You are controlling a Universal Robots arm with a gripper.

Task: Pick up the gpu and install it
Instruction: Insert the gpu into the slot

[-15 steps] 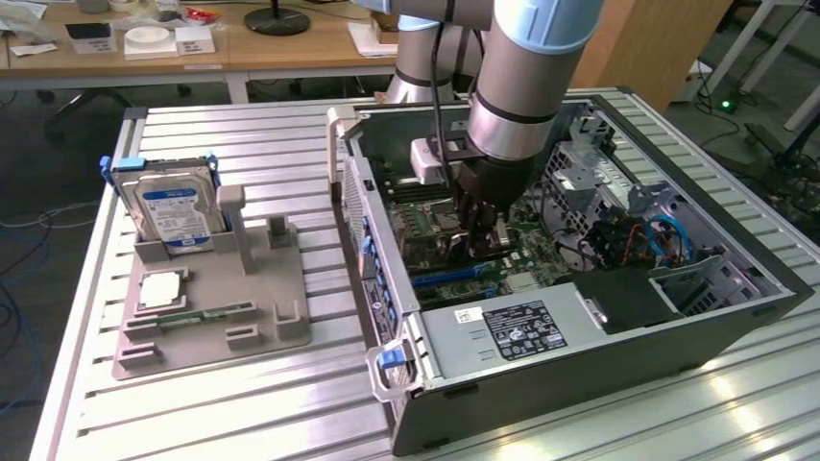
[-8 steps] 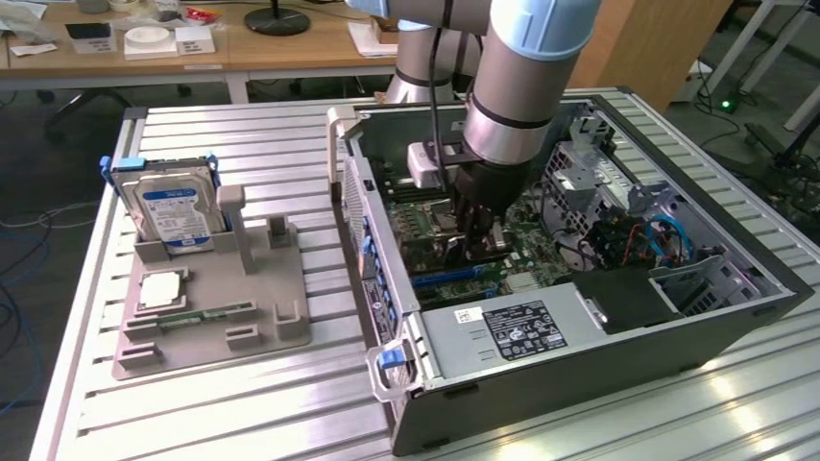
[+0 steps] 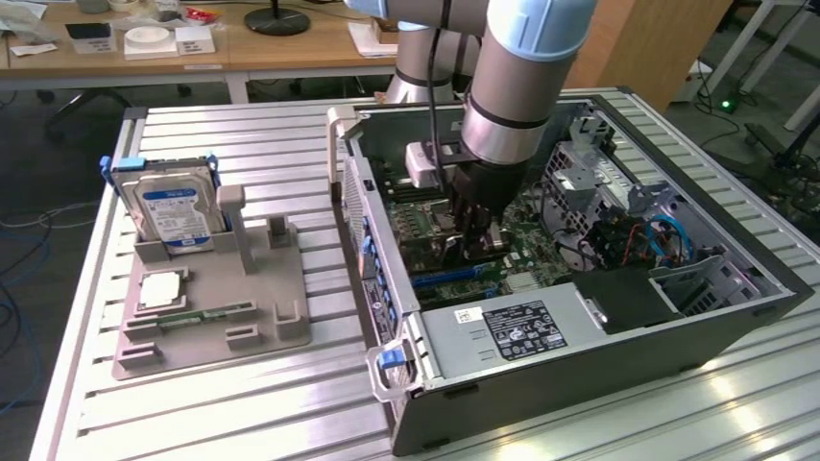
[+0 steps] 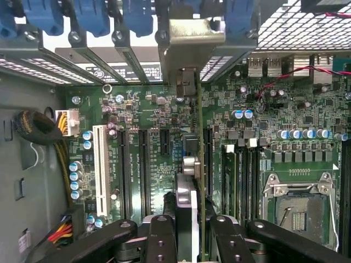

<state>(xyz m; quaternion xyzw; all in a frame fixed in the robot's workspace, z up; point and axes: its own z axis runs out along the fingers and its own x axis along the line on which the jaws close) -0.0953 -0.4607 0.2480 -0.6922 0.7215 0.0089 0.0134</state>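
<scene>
Not much writing is legible. The hard drive (image 3: 176, 213) carries a blue label, but the text on it is too small for us to read. The drive stands upright in the grey parts holder (image 3: 256, 327) at the exterior view's left, w/ a narrow green memory stick (image 3: 205, 315) lying in front of it. The white-and-black spec sticker on the power supply (image 3: 513, 331) and the print on the motherboard (image 4: 148, 126) are just as unreadable.

The end effector (image 4: 192, 230) is clenched on the gpu (image 4: 189, 192), w/ a black finger (image 4: 160, 241) on either side. We see the card edge-on, upright over the expansion slots, a little apart from the white PCI slot (image 4: 100, 170). Its silver bracket (image 4: 189, 38) reaches the case's rear openings by the blue latches (image 4: 137, 13). We can't tell whether the connector edge sits in a slot, since the card hides it. In the exterior view the arm (image 3: 513, 106) blocks most of the card.

The PC case (image 3: 615, 370) lies open on a ribbed aluminium worktop (image 3: 256, 413). Behind it are wooden desks (image 3: 256, 53) and a black lamp base (image 3: 277, 19).
</scene>
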